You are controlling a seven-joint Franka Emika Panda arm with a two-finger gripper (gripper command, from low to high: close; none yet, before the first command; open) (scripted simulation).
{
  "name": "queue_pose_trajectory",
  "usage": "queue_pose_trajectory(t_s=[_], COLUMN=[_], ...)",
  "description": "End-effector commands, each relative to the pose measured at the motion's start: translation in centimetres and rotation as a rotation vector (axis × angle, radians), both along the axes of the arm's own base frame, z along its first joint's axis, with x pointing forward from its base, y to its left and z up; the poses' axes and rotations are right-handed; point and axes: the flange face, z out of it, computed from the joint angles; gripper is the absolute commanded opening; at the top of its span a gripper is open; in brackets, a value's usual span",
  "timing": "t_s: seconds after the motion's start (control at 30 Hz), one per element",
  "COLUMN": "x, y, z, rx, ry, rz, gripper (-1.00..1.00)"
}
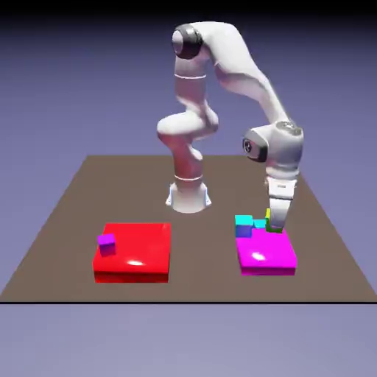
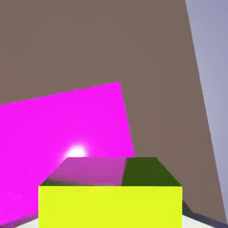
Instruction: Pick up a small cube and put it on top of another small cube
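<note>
Lime-yellow, the small cube (image 2: 110, 202) is grasped by the end effector (image 1: 275, 225) and held over the far edge of the flat magenta slab (image 1: 266, 255). Two small cyan cubes (image 1: 247, 224) are seen just beside it on that slab. Well apart on the brown counter (image 1: 59, 221), a flat red slab (image 1: 140, 254) carries a small purple cube (image 1: 107, 244).

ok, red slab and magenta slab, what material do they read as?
Both look like glossy plastic or lacquer, though the render leaves it open. Red slab: a bright white highlight on top. Magenta slab: the same white glint, also visible in the hand view.
</note>
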Motion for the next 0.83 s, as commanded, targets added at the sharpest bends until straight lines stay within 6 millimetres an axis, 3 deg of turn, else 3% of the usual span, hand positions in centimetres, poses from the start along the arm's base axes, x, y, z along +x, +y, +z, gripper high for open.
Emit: queue_pose_trajectory(t_s=[0.0, 0.27, 0.33, 0.53, 0.57, 0.6, 0.8], x=[-0.9, -8.4, -8.9, -8.9, -8.9, -8.9, -8.9], y=[-0.5, -4.7, -5.0, -5.1, -5.1, -5.1, -5.0], z=[0.4, 1.6, 1.6, -5.4, -5.4, -5.4, 1.6], rx=[0.000, 0.007, 0.008, 0.008, 0.008, 0.008, 0.008], ry=[-0.001, 0.005, 0.006, 0.006, 0.006, 0.006, 0.006], rz=[0.023, 0.212, 0.226, 0.226, 0.226, 0.226, 0.226], gripper=[-1.00, -1.00, -1.00, -1.00, 1.00, 1.00, 1.00])
